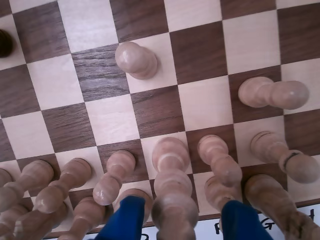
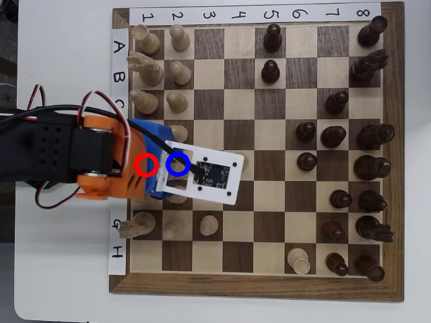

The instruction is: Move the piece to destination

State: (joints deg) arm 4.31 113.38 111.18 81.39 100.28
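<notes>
Right now my pincer [image 1: 184, 204] is partly open in the wrist view, its two blue fingertips [image 1: 127, 217] coming up from the bottom edge. The piece [image 1: 173, 192] stands between them, closer to the left-hand tip as that view shows it. I cannot tell whether either tip touches it. A second pale piece [image 1: 220, 187] also sits inside the gap, just beside the right-hand tip.

To either side of the pincer, pale pieces line up in a crowded row [image 1: 70, 175] leaning outward across the view. Just past them the board [image 1: 112, 122] opens into bare squares. Further ahead, a lone pale pawn [image 1: 136, 60] stands slightly left of the pincer's line, and another pale pawn [image 1: 272, 92] stands off to the right. At the far left edge I catch part of a dark piece [image 1: 5, 42].

From overhead, the orange and blue arm [image 2: 101, 161] reaches in over the board's lettered edge and hides the pincer and the piece beneath it. The destination [image 2: 169, 165] is marked by a blue ring drawn over the wrist's white camera plate [image 2: 215, 175], with a red ring [image 2: 145, 165] just beside it, nearer the arm's base. Well beyond, the dark pieces [image 2: 367, 165] cluster along the opposite side of the board on the white bench [image 2: 60, 269].
</notes>
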